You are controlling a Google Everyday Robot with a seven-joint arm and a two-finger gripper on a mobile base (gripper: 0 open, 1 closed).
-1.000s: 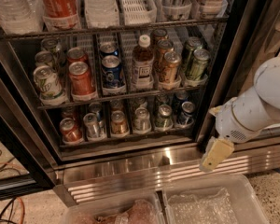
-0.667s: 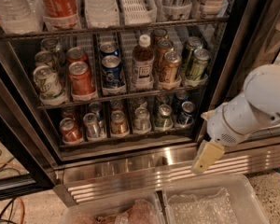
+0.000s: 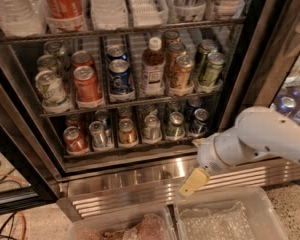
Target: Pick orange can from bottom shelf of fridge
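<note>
The orange can (image 3: pixel 126 132) stands upright in the front row of the bottom shelf (image 3: pixel 140 150) of the fridge (image 3: pixel 238 79), in the third lane from the left. A redder can (image 3: pixel 75 140) is two lanes to its left, and silver cans stand on either side of it. My gripper (image 3: pixel 194 182), pale yellow at its tip, hangs on the white arm (image 3: pixel 255 141) low at the right. It is in front of the ribbed steel base (image 3: pixel 135 184), below and to the right of the orange can, and outside the shelf. It holds nothing that I can see.
The rack above holds a bottle (image 3: pixel 152 66), a red can (image 3: pixel 86 84), a blue can (image 3: pixel 120 76) and taller bronze-gold cans (image 3: pixel 181 73). Two clear plastic bins (image 3: pixel 225 219) sit below the base. The black door frame (image 3: pixel 10 149) stands at the left, with cables (image 3: pixel 5 219) on the floor.
The arm and gripper have moved left and down, from beside the right door frame to in front of the steel base. The cans have not moved.
</note>
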